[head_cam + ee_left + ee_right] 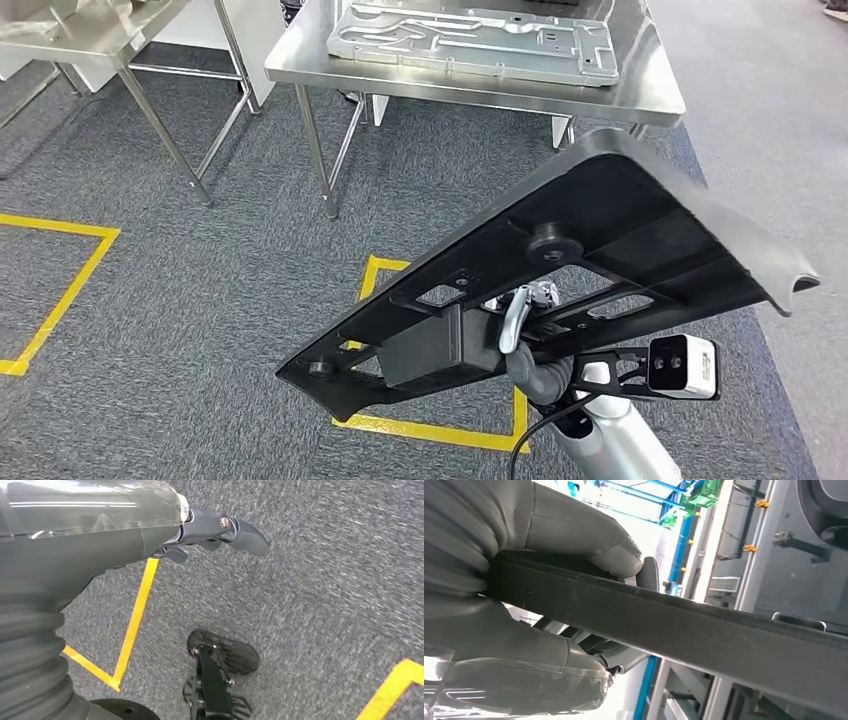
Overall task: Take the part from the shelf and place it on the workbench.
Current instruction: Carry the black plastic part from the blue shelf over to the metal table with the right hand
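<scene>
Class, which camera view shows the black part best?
The head view: the black part shows nearly whole, ribbed underside up, held by the right hand. The right wrist view shows one edge in the hand's grip; the left wrist view shows carpet.

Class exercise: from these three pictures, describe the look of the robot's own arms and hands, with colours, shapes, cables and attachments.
The right arm is a silver tube with a black cable and a white wrist camera. The left hand and right hand have grey ribbed covers, thick grey thumbs and darker fingers.

Black part hides most of right hand; workbench cut off by top edge.
</scene>
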Tool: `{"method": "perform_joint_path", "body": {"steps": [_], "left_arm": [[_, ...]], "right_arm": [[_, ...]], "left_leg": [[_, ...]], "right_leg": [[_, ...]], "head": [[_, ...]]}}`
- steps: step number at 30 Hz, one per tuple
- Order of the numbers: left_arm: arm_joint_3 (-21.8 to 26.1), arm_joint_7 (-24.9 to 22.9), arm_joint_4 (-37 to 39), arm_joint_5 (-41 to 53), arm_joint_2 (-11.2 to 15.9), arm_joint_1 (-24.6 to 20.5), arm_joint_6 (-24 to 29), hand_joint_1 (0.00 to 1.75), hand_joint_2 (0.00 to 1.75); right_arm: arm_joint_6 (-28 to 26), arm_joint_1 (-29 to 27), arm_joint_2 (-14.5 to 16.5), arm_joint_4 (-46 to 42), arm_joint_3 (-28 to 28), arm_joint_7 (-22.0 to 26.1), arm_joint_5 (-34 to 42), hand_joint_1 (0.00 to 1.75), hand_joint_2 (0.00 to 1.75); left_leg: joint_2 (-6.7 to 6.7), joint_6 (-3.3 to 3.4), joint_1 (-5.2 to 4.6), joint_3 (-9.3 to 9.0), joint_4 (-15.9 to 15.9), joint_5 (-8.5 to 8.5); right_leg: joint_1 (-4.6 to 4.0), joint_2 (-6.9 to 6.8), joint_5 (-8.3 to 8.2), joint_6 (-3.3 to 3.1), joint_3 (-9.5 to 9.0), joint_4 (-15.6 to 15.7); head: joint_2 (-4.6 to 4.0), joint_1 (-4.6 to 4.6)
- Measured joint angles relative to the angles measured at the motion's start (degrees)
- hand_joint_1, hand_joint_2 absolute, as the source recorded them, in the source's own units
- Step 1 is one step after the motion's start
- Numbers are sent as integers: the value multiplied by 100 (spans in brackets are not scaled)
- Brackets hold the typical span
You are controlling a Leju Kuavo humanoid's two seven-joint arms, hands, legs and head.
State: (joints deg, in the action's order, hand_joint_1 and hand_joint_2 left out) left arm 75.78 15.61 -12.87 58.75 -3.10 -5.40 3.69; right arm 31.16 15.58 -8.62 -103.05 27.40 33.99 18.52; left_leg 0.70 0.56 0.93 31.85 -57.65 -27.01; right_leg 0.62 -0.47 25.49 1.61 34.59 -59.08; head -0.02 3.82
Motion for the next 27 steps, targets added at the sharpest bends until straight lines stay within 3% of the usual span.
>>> {"method": "perform_joint_path", "body": {"steps": [2, 5, 6, 8, 9, 10, 11, 13, 15, 20, 22, 24, 25, 26, 27], "left_arm": [[1, 2, 0, -10, -2, -1, -8, 0, 175], [2, 6, 0, -27, 0, -6, -12, 0, 175], [2, 10, 0, -33, -1, -6, -20, 0, 175], [2, 20, 0, -46, -4, 7, -52, 0, 175], [3, 24, 0, -49, -5, 16, -72, 0, 175], [3, 28, 0, -52, -5, 24, -85, 0, 175], [4, 32, 0, -53, -4, 28, -93, 0, 175], [4, 38, 0, -54, 1, 29, -98, 0, 175], [4, 38, 0, -54, 3, 22, -100, 0, 175], [4, 49, 0, -56, 3, 17, -197, 0, 175], [4, 61, 0, -54, 5, 4, -258, 0, 175], [4, 77, 0, -45, 8, 0, -292, 0, 175], [4, 83, 0, -39, 8, 1, -301, 0, 175], [4, 88, 0, -31, 9, 3, -305, 0, 175], [4, 91, 0, -21, 8, 5, -305, 0, 175]], "right_arm": [[-4, -5, -15, 10, -18, 21, -14, 175, 175], [-4, -11, -27, 22, -30, 40, -42, 175, 175], [-4, -15, -28, 27, -31, 58, -59, 175, 175], [-4, -45, -30, 50, -32, 96, -115, 175, 175], [-4, -70, -31, 67, -32, 106, -142, 175, 175], [-4, -94, -32, 82, -32, 109, -162, 175, 175], [-4, -111, -33, 93, -32, 110, -172, 175, 175], [-4, -124, -35, 104, -32, 112, -181, 175, 175], [-4, -126, -38, 111, -32, 113, -183, 175, 175], [-5, -97, -69, 117, -32, 115, -154, 175, 175], [-22, -47, -102, 122, -32, 115, -96, 175, 175], [-66, -24, -136, 137, -32, 115, -49, 175, 175], [-92, -26, -149, 148, -32, 115, -40, 175, 175], [-119, -29, -159, 156, -32, 116, -40, 175, 175], [-145, -30, -163, 161, -31, 116, -52, 175, 175]], "left_leg": [[9, -70, -9, -7, 8, -14], [9, -153, -1, 29, -133, -131], [0, -164, 0, 128, -365, -265], [-12, -177, 8, 499, -1134, -625], [-13, -186, 9, 686, -1485, -741], [-13, -192, 9, 798, -1669, -753], [-13, -193, 9, 799, -1616, -645], [-15, -174, 11, 508, -921, -213], [-27, -132, -2, 216, -274, 30], [-36, 23, -14, 136, -66, 48], [-30, 75, 0, 116, -33, 49], [-25, 98, -3, 110, -33, 32], [-26, 99, -4, 101, -35, 22], [-28, 94, -4, 84, -37, 9], [-30, 85, -3, 57, -39, -8]], "right_leg": [[-40, 2, 8, -65, -58, 134], [-9, 29, -11, -180, -105, 197], [4, 30, -14, -218, -130, 221], [-10, 32, 5, -266, -150, 223], [-20, 41, 15, -278, -154, 216], [-28, 54, 26, -282, -159, 208], [-32, 70, 39, -280, -167, 197], [-33, 102, 80, -255, -195, 164], [-52, 123, 122, -207, -197, 117], [-42, 125, 215, -66, -132, -5], [-23, 108, 475, -13, 105, -493], [-6, 99, 764, 22, 513, -1248], [3, 95, 793, 32, 654, -1475], [11, 89, 715, 35, 695, -1499], [16, 80, 529, 29, 609, -1276]], "head": [[0, 1], [0, 1], [0, 1], [0, 1], [0, 1], [0, 1], [0, 1], [0, 1], [0, 1], [0, 1], [0, 1], [0, 1], [0, 1], [0, 1], [0, 1]]}}
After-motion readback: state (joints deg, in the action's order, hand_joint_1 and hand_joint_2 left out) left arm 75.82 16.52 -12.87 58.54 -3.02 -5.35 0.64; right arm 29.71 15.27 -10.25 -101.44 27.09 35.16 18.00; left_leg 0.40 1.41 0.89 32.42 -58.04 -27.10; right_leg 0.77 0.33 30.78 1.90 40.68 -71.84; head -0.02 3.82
